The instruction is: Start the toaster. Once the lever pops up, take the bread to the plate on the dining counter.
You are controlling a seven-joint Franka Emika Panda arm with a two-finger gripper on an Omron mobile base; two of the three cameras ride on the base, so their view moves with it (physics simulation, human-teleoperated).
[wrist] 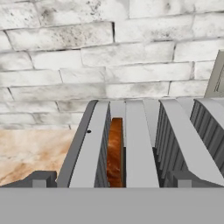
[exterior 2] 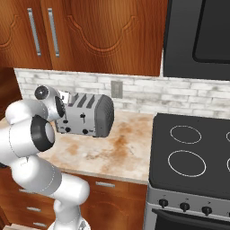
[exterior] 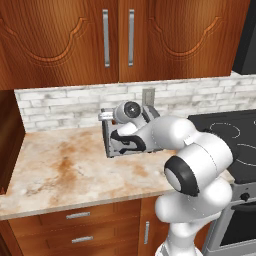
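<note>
A: Dark finger tips (wrist: 111, 179) at bottom of hand view, spread wide, nothing between them, straddling the leftmost slot of the boxy silver-grey four-slot toaster (wrist: 131, 140).

B: Why there?

A: Thin tan-brown slice of bread with dark crust (wrist: 115, 151) sits upright in that slot, centre-low in frame. Hand looks lined up over it, likely so the jaws can drop either side of the slice.

B: Toaster location?

A: Mid-left of right base view (exterior 2: 87, 116), on the beige marbled stone countertop (exterior 2: 121, 148), against the white brick backsplash (exterior 2: 148, 94). Black slider levers and knobs face outward. Black glass stovetop (exterior 2: 193, 152) lower right.

B: Left base view?

A: White arm covers most of the toaster (exterior: 111, 145), centre frame. Wooden cabinets (exterior: 65, 35) across top.

B: Lever state?

A: Can't tell whether it's up or down.
</note>
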